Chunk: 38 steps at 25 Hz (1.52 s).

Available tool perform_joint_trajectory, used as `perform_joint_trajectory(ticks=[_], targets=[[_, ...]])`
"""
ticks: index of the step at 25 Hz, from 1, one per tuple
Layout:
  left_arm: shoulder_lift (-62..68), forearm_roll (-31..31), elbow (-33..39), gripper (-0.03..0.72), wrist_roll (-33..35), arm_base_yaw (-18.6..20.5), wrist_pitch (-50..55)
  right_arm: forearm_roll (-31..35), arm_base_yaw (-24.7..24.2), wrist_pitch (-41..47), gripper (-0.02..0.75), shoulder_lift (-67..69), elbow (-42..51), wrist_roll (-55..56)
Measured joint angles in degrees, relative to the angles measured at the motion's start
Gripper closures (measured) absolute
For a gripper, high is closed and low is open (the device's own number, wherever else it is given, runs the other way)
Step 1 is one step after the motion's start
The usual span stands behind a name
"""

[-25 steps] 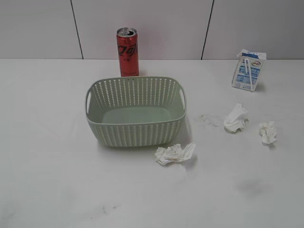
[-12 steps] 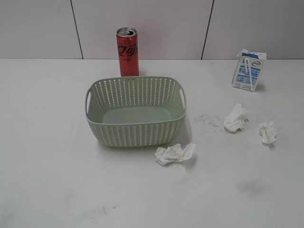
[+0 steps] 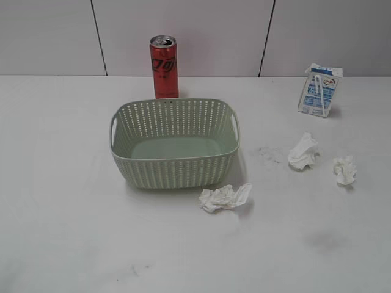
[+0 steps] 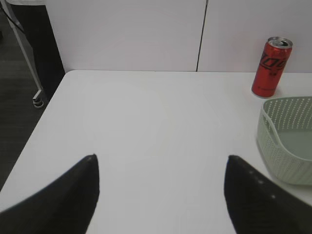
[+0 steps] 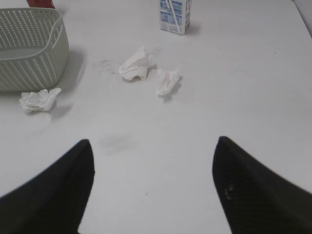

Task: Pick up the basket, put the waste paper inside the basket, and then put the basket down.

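White, matte table (image 3: 73, 232), faintly smudged near the front. Pale sage-green plastic basket (image 3: 174, 143), rectangular with rounded corners, perforated weave walls and handle cut-outs, empty, sitting flat at the table's middle. Behind it, touching nothing, a red cylindrical can (image 3: 164, 66); far right, a blue-and-white carton (image 3: 320, 90). Crumpled white waste paper: one wad (image 3: 225, 196) just beside the basket's front right corner, two more (image 3: 303, 151) (image 3: 344, 170) well apart to the right. Black tapered left gripper (image 4: 161, 195) spread wide, holding nothing, basket (image 4: 287, 139) off to its right. Right gripper (image 5: 151, 185) likewise spread and empty, wads (image 5: 40, 99) (image 5: 136, 64) (image 5: 167, 81) ahead of it, untouched.
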Motion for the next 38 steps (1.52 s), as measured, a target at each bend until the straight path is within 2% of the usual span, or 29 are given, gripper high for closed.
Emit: perform_joint_trajectory(ticks=[6, 9, 12, 18, 21, 28, 31, 38], targets=[[22.14, -0.48, -9.5, 0.098, 1.5, 0.0, -5.63, 0.0, 0.0, 0.0, 0.167, 0.0, 0.0, 0.0], [34.49, -3.45, -15.69, 0.098, 2.21, -1.17, -7.78, 0.0, 0.0, 0.0, 0.167, 0.0, 0.0, 0.0], [46.56, -6.9, -22.02, 0.098, 3.67, -5.06, -8.27, 0.0, 0.0, 0.0, 0.167, 0.0, 0.0, 0.0], [70.62, -9.0, -35.72, 0.098, 4.38, -16.32, -6.65, 0.0, 0.0, 0.0, 0.167, 0.0, 0.0, 0.0], [81.33, -9.06, -42.84, 0.098, 1.38, -19.2, -4.26, 0.0, 0.0, 0.0, 0.167, 0.0, 0.0, 0.0], [102.27, -7.84, -57.15, 0.098, -8.14, -20.09, 6.63, 0.0, 0.0, 0.0, 0.167, 0.0, 0.0, 0.0], [108.27, -6.36, -61.84, 0.098, -9.94, -20.09, 10.99, 0.0, 0.0, 0.0, 0.167, 0.0, 0.0, 0.0], [115.88, -5.45, -64.4, 0.114, -15.1, -20.09, 12.77, 0.0, 0.0, 0.0, 0.167, 0.0, 0.0, 0.0]])
